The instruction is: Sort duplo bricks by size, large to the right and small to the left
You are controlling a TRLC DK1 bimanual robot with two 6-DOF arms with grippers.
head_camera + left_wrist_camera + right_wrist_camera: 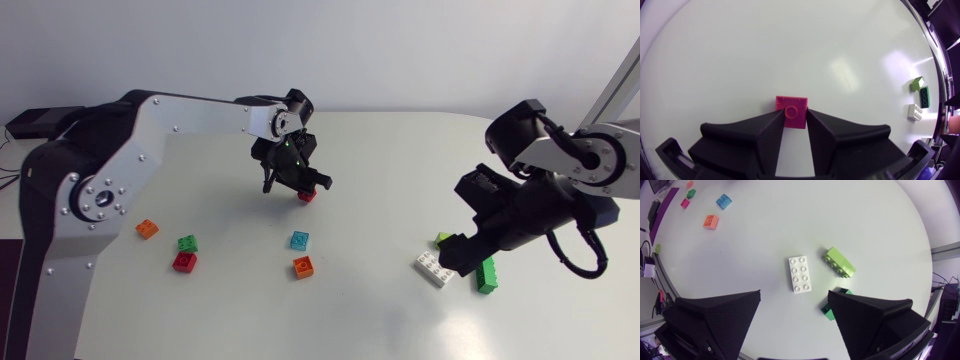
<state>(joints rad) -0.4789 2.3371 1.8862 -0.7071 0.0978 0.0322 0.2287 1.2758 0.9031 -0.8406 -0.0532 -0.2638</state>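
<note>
Table (400,160): one white, smooth top with a faint sheen, its far edge running straight and then curving round at the far right corner. A soft bright patch of reflected light (470,322) sits near the front edge on the right; seen from the left wrist view, paler glare streaks (842,75) lie across the same surface

On the white desk (380,330), an orange brick (147,229) is seen far left, a magenta brick (791,111) centrally, held above the desk in the left gripper, a white brick (435,269) and a dark green brick (488,275) right.
</note>
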